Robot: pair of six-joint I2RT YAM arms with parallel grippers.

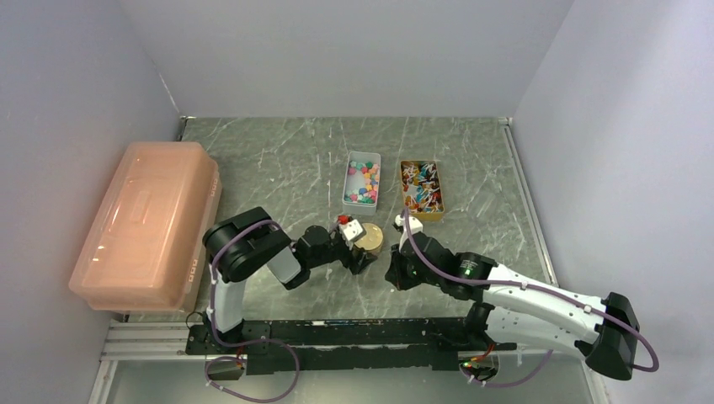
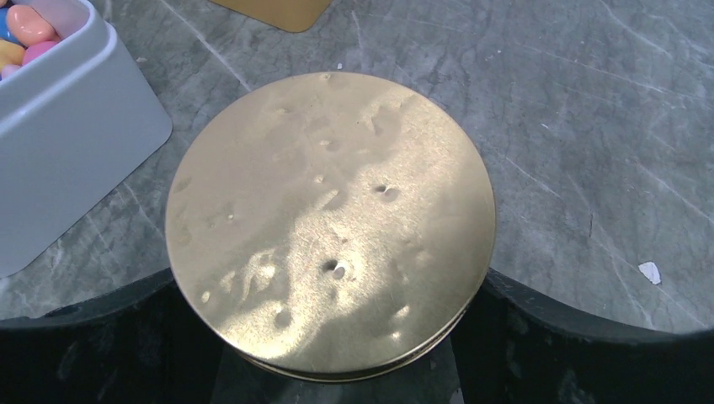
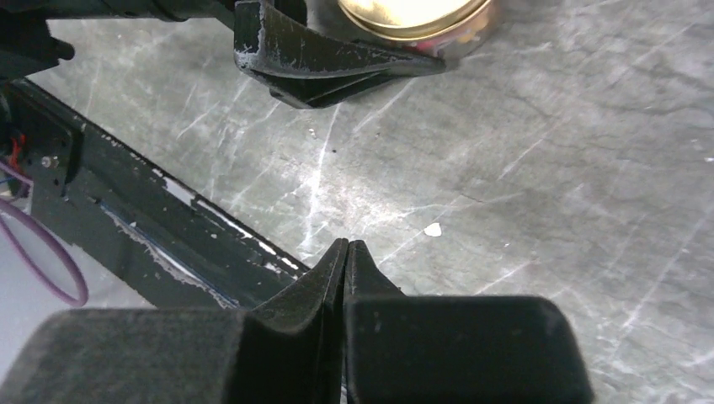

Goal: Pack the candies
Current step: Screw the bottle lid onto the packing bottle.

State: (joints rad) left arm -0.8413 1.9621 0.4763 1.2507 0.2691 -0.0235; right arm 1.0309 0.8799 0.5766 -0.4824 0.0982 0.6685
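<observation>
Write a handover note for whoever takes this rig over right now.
Left claw: spread wide around the tin, fingers against its sides, seemingly holding it.
Right claw: shut, empty, above the table beside the tin.
Candies: many loose in the white tray behind the tin; wrapped sweets in the gold tray.
Done: tin is lidded; contents partly visible through the side.
Left: plenty of candies unpacked in the trays.

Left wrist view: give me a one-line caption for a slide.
Gold round lid framed between fingers of the left gripper, candies in a white tray alongside on the marble table.
</observation>
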